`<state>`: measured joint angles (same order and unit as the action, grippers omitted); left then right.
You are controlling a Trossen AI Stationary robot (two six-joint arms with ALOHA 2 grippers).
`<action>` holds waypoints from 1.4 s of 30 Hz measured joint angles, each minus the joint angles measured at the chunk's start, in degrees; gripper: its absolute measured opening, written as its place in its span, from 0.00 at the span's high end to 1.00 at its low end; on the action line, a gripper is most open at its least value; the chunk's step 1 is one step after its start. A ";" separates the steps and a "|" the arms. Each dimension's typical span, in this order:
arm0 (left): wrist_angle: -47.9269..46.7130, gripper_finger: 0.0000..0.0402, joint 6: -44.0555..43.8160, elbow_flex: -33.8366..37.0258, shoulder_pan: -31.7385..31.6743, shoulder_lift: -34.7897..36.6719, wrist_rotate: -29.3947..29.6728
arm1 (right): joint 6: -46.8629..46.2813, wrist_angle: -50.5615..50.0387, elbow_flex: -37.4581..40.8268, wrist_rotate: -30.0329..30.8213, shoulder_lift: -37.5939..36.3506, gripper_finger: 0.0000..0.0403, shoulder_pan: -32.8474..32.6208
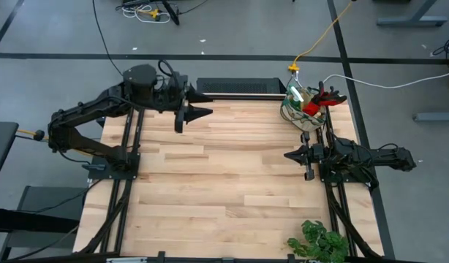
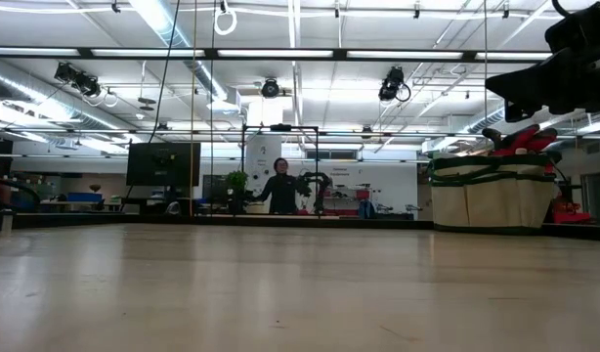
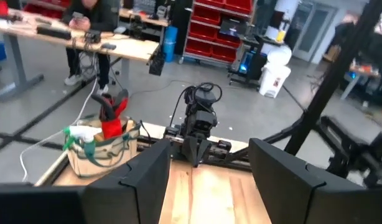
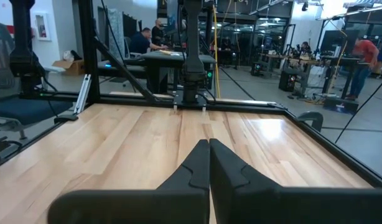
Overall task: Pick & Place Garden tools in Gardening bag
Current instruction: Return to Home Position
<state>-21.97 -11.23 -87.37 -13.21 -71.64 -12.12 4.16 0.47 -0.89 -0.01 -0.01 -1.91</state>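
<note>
The beige gardening bag (image 1: 303, 108) stands on its base at the table's far right corner; it also shows in the low view (image 2: 491, 191) and the left wrist view (image 3: 101, 149). A red-and-black glove (image 1: 321, 98) and a green spray bottle (image 3: 78, 132) stick out of its top. The other tools do not show apart. My left gripper (image 1: 194, 115) is open and empty above the table's far edge, left of the middle (image 3: 206, 162). My right gripper (image 1: 289, 155) is shut and empty at the right side, just nearer than the bag (image 4: 209, 155).
A leafy green plant (image 1: 319, 241) sits at the table's near right corner. The wooden tabletop (image 1: 224, 175) lies bare between the two arms. A yellow cable (image 1: 319, 36) and a white cable (image 1: 385, 82) run on the floor beyond the bag. People stand in the room behind.
</note>
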 joint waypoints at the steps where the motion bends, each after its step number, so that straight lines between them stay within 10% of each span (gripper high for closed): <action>1: 0.24 0.45 1.42 0.42 0.38 0.04 0.06 | 0.00 -0.02 0.00 0.00 0.00 1.00 0.00; 30: 22.79 0.45 2.92 47.94 9.89 30.95 1.59 | -0.01 0.00 0.00 0.02 0.00 1.00 -0.02; 42: 26.22 0.45 4.16 56.77 10.29 45.33 1.38 | -0.01 0.00 0.00 0.02 0.00 1.00 -0.01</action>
<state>4.24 -7.08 -30.60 -2.92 -26.30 -10.74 4.15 0.47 -0.89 0.01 -0.01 -1.92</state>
